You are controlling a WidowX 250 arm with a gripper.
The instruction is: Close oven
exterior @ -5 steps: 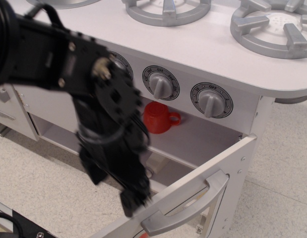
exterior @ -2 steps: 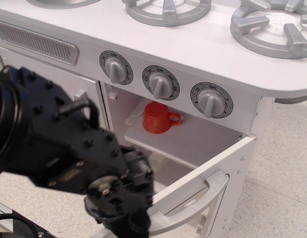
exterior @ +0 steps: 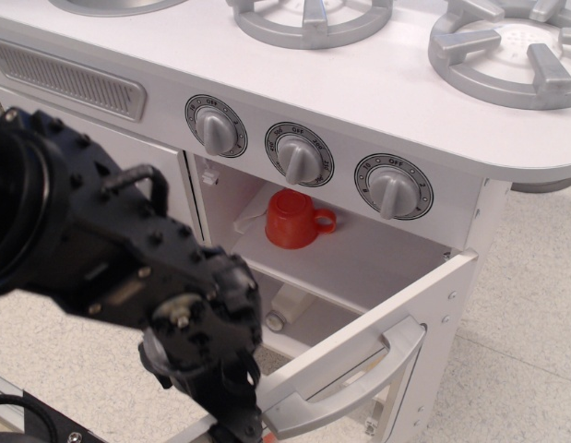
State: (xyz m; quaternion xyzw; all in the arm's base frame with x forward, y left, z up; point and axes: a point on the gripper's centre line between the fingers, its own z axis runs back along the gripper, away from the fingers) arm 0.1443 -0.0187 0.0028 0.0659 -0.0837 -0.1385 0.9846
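The oven (exterior: 359,258) is a white toy-kitchen compartment below three grey knobs, and it stands open. Its white door (exterior: 423,288) hangs out and down to the lower right, with the grey bar handle (exterior: 359,383) facing me. A red cup (exterior: 294,220) sits on the shelf inside. My black arm fills the lower left. Its gripper (exterior: 235,417) reaches the bottom edge of the frame, just left of the handle's near end and close against the door's outer face. The fingers are dark and partly cut off, so I cannot tell how the jaws stand.
Grey stove burners (exterior: 506,51) sit on the white counter above. Three knobs (exterior: 299,154) line the front panel. A white cabinet front with a vent grille (exterior: 68,78) is at the left. A small white object (exterior: 287,306) lies on the oven floor. Speckled floor lies below.
My arm has swung from in front of the oven opening down to the lower left, uncovering the left knob and the grille. The door stands at the same angle.
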